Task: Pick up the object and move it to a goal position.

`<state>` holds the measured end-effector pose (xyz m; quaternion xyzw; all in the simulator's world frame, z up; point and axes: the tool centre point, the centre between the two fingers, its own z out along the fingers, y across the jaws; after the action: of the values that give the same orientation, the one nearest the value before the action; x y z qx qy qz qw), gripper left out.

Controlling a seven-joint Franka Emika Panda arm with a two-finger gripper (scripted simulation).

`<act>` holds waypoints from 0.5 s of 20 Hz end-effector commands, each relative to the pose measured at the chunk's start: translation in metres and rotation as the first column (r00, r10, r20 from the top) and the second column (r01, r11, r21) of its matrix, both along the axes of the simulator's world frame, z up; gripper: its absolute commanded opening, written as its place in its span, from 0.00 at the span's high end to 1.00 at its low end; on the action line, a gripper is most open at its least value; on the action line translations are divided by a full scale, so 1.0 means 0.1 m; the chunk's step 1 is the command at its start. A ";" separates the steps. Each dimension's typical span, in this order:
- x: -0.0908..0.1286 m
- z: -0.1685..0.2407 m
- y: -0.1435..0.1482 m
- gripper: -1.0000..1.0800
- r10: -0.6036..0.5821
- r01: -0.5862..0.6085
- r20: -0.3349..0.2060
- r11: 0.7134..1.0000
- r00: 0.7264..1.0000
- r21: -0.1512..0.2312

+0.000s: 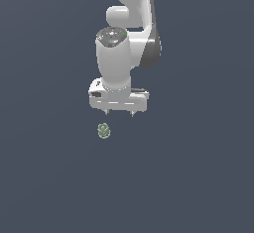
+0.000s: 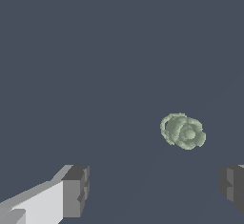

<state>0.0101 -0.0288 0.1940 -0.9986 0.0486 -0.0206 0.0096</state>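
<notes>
The object (image 1: 103, 131) is a small pale sage-green lumpy item lying on the dark floor. My white gripper (image 1: 119, 113) hangs above it and a little toward the exterior view's right, not touching it. Its two short fingertips stand wide apart with nothing between them, so it is open. In the wrist view the object (image 2: 183, 131) shows as a bumpy round lump beyond the gap between the two grey fingertips (image 2: 76, 189), nearer the one at the picture's right edge.
A plain dark blue-grey floor (image 1: 198, 177) fills both views. The white arm (image 1: 126, 24) rises from the gripper to the exterior view's top edge.
</notes>
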 end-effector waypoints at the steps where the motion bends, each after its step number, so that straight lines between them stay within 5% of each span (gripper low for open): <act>1: 0.00 -0.08 -0.07 0.04 0.008 -0.008 -0.004 1.000 1.000 -0.002; 10: -0.02 -0.60 -0.54 0.04 0.079 -0.079 -0.026 0.997 0.997 -0.013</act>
<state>0.0093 -0.0732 0.1439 -0.9998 0.0159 -0.0103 0.0036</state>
